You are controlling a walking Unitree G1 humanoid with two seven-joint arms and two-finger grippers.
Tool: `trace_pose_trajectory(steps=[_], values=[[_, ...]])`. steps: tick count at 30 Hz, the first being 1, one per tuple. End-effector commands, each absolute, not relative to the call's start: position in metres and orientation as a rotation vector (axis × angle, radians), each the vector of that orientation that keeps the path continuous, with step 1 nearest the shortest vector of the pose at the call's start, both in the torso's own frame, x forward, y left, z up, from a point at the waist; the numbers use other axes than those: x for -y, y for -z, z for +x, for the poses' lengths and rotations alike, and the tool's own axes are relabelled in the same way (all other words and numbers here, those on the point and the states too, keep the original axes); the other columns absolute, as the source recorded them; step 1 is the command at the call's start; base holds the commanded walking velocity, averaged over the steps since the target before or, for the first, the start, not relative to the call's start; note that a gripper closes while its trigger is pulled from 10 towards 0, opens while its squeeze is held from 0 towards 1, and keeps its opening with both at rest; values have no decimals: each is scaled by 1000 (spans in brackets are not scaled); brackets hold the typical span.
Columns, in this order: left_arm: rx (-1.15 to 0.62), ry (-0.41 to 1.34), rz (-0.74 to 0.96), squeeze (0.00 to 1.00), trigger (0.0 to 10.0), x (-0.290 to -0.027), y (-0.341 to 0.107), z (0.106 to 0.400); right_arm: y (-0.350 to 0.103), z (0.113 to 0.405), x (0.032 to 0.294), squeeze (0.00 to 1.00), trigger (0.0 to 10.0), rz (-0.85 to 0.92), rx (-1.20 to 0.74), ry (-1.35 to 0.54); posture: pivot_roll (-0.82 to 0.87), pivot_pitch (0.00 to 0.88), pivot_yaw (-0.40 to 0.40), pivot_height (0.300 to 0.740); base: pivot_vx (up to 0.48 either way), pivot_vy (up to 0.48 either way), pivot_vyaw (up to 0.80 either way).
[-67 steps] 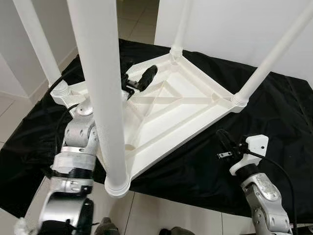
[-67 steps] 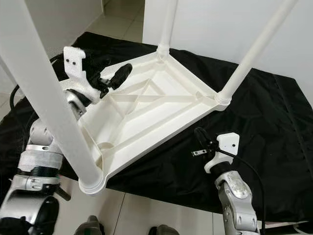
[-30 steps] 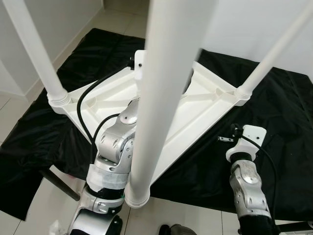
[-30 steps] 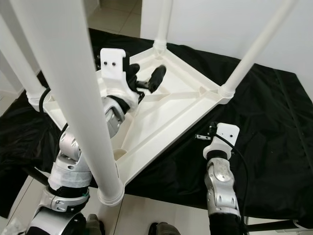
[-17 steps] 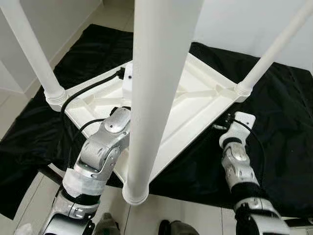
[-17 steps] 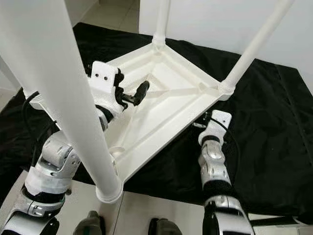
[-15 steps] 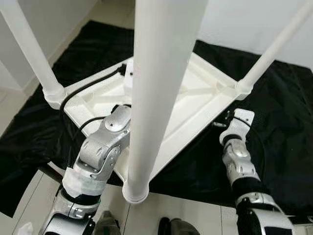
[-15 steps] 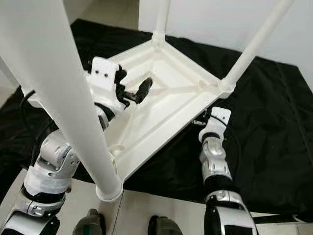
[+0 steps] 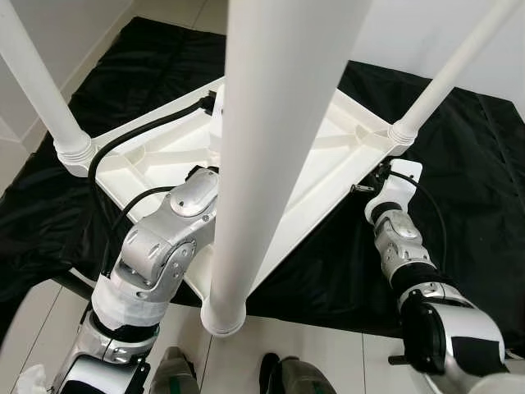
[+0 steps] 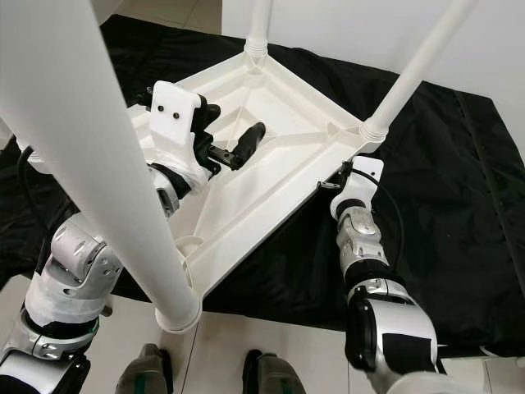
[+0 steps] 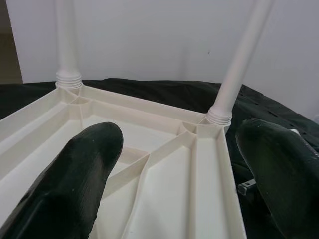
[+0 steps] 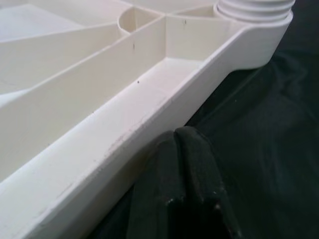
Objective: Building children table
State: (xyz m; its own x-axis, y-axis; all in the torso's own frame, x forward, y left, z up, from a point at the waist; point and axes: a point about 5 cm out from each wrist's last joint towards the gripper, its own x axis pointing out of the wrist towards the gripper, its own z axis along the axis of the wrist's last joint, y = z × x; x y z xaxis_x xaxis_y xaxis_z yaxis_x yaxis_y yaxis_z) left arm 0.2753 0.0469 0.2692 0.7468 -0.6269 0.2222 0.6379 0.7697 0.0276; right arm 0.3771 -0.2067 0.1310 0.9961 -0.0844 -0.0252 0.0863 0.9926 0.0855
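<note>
- Since the earlier frames the right gripper [image 10: 335, 182] has reached forward from well clear of the table to its right edge, just below the corner with the right-hand leg; the left arm has moved level over the table's underside.
- Right gripper's jaws are pressed together, as the right wrist view shows: the two black fingers [image 12: 187, 169] lie side by side with no gap, tips at the outer wall of the rim and over the black cloth. Whether they actually touch the rim cannot be told.
- Left gripper [image 10: 234, 148] hovers above the ribbed underside, jaws spread wide and holding nothing; in the left wrist view its two black fingers [image 11: 75, 174] stand far apart with the ribs showing between them.
- Between and beneath both grippers lies the white plastic children's table [image 10: 271, 176], upside down, its moulded underside with crossing ribs facing up.
- Four white round plastic legs [image 10: 410, 66] stand up from threaded sockets at its corners; the nearest leg rises close to the camera and hides much of the left arm.
- Under the table spreads a black cloth sheet [image 10: 459, 213], wrinkled, covering a raised work table, with the pale tiled floor [image 10: 271, 328] below beyond its near edge.
- Running over the left side of the table's underside toward the left wrist is a black cable [image 9: 135, 144].
- White walls [image 10: 328, 25] stand behind the sheet.
</note>
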Motion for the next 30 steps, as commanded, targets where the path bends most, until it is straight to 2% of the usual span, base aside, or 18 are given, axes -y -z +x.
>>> trace_pose_trajectory(steps=[1,9,15,22,30], values=[[243,913,-33,0,10000,-34,-274,263,-138,382,201,0,10000,81,-10,35,216,182,-108,740,0,0,0],[261,907,-69,0,10000,-31,-283,257,-156,394,188,0,10000,45,-2,-58,214,179,-104,740,0,0,0],[282,984,-95,0,10000,-19,-292,244,-163,398,174,0,10000,26,5,-126,203,174,-95,740,0,0,0],[309,1057,-151,0,10000,-3,-303,229,-167,400,175,0,10000,7,16,-91,194,167,-87,740,0,0,0],[310,1097,-143,0,10000,1,-304,227,-160,396,183,0,10000,-13,31,-51,180,141,-65,740,0,0,0]])
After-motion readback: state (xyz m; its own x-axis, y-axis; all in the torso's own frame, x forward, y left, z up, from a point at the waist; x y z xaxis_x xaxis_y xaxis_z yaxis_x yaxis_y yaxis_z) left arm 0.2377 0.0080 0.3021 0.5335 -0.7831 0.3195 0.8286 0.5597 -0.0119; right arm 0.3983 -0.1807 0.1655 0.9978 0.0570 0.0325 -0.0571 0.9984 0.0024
